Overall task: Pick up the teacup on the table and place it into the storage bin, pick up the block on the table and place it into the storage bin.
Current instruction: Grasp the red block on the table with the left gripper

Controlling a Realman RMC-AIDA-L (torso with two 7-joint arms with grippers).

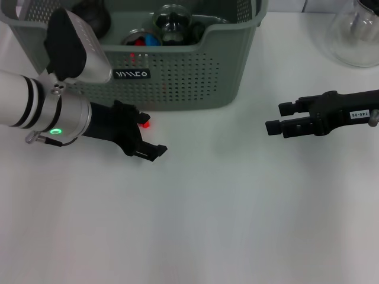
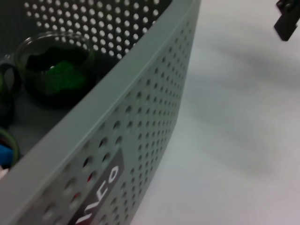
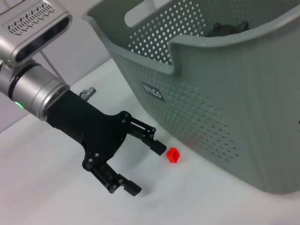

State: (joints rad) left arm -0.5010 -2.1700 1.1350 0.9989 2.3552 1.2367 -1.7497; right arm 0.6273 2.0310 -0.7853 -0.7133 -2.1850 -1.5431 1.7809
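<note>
We see the left gripper (image 3: 146, 168) with fingers spread wide just in front of the storage bin (image 1: 195, 77), the small red block (image 3: 173, 154) on the table (image 1: 207, 219) beside its upper fingertip, while the right gripper (image 1: 277, 117) hovers wide open off the bin's right corner.

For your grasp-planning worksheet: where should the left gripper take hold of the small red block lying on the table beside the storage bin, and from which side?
Grip the red block across two opposite flat faces, probably coming from the open table side, since the storage bin wall stands close behind it. The left gripper, jaws open, is already beside it.
</note>
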